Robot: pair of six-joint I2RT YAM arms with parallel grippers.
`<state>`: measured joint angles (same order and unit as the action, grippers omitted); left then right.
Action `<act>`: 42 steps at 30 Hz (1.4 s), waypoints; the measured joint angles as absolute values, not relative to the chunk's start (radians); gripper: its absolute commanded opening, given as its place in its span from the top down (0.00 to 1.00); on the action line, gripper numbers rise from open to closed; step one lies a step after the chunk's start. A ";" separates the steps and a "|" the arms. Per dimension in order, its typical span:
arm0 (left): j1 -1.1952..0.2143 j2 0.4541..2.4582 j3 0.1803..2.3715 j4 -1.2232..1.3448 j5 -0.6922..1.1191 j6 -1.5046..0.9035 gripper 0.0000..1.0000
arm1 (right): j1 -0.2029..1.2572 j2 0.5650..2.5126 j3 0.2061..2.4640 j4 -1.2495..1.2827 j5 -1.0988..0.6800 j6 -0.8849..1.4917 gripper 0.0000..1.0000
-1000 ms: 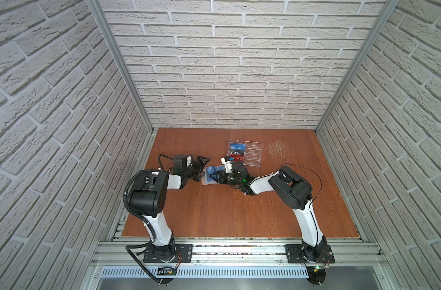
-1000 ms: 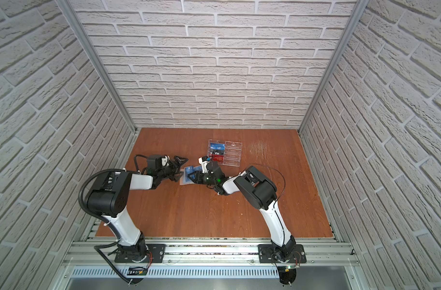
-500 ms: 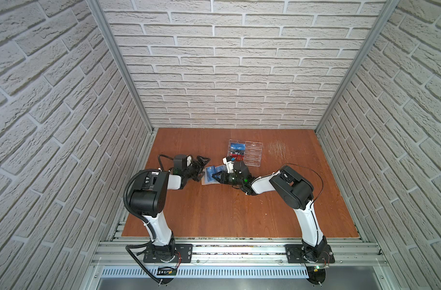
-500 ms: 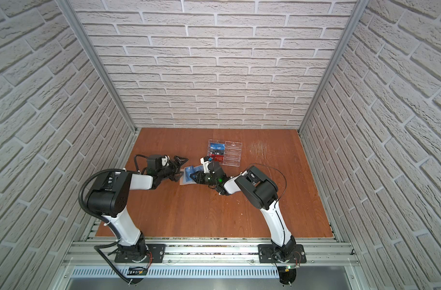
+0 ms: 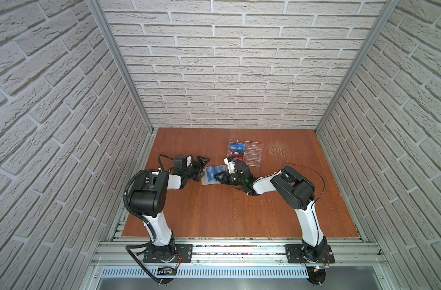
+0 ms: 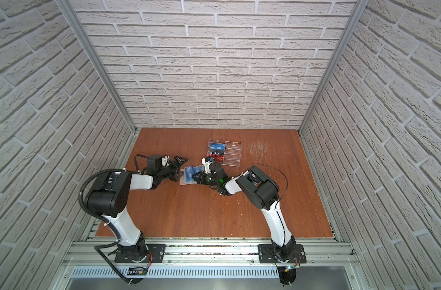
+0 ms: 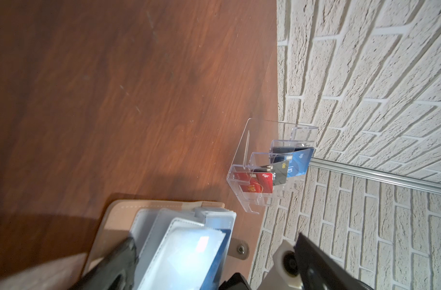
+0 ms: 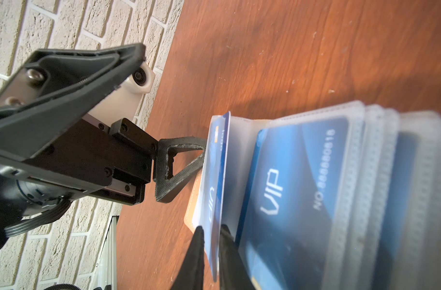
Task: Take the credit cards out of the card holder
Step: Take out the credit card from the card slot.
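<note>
Credit card [image 8: 215, 195] | on edge, long axis along right jaws, which pinch it | left jaws open

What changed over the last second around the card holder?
The right pincer has closed on the edge of a blue credit card in the open card holder. Nothing else visibly moved: the left pincer stays open against the card holder, and the acrylic rack sits where it was.
</note>
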<state>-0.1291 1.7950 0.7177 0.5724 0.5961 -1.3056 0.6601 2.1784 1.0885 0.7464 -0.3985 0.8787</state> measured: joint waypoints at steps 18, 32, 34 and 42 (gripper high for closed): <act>-0.126 1.795 0.718 0.572 0.598 -1.306 0.02 | 0.647 2.152 1.088 0.696 -0.401 0.865 0.94; -0.125 1.795 0.718 0.572 0.599 -1.305 0.02 | 0.626 2.126 1.061 0.673 -0.398 0.857 0.94; -0.125 1.795 0.718 0.572 0.599 -1.305 0.02 | 0.624 2.118 1.052 0.671 -0.398 0.856 0.94; -0.125 1.795 0.712 0.582 0.600 -1.305 0.02 | 0.613 2.069 1.027 0.635 -0.398 0.827 0.94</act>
<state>-0.1249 1.7950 0.7116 0.5816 0.5999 -1.3052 0.6132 2.0686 1.0271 0.6350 -0.3977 0.8268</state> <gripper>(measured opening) 0.982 0.060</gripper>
